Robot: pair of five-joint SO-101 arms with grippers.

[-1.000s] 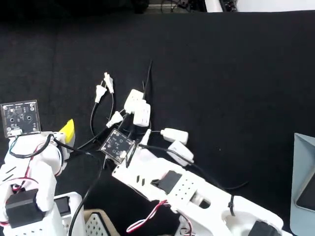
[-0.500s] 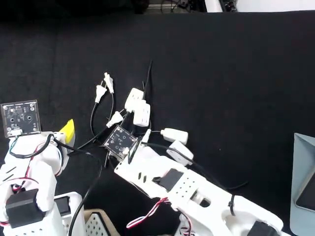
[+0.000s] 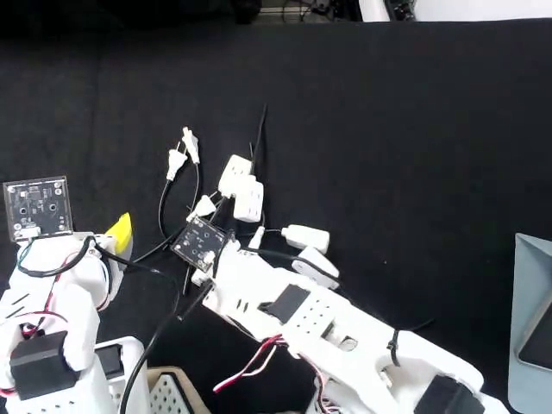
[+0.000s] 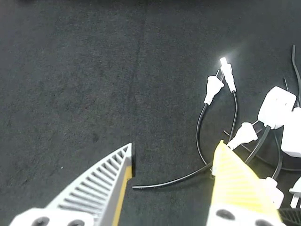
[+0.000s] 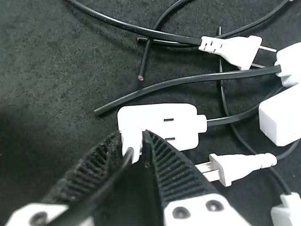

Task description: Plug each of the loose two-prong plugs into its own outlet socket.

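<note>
Two loose white plugs point(image 3: 177, 159) point(image 3: 190, 142) lie on black cords, a third plug point(image 3: 203, 207) nearer the arms. White outlet sockets point(image 3: 241, 185) sit beside them, two more sockets point(image 3: 306, 237) further right. My left gripper point(image 4: 175, 146) is open and holds nothing, short of the plugs point(image 4: 211, 89) point(image 4: 227, 70). Its yellow finger point(image 3: 121, 231) shows from above. My right gripper point(image 5: 134, 136) has its black fingers point(image 5: 164, 165) pinched together on a white plug, over a flat two-slot outlet socket point(image 5: 160, 123). A plug point(image 5: 235, 165) lies just beside that socket, another plug point(image 5: 233, 47) beyond it.
Black cords point(image 5: 155, 35) cross under and around the right gripper, and one drapes over a finger. More socket blocks point(image 5: 282, 117) lie close by. A grey tray point(image 3: 528, 285) stands at the table's right edge. The far strip of the black cloth point(image 3: 388, 112) is bare.
The right arm has slid left and slightly away from the table's front, toward the third plug. The left arm and the far plugs have stayed put.
</note>
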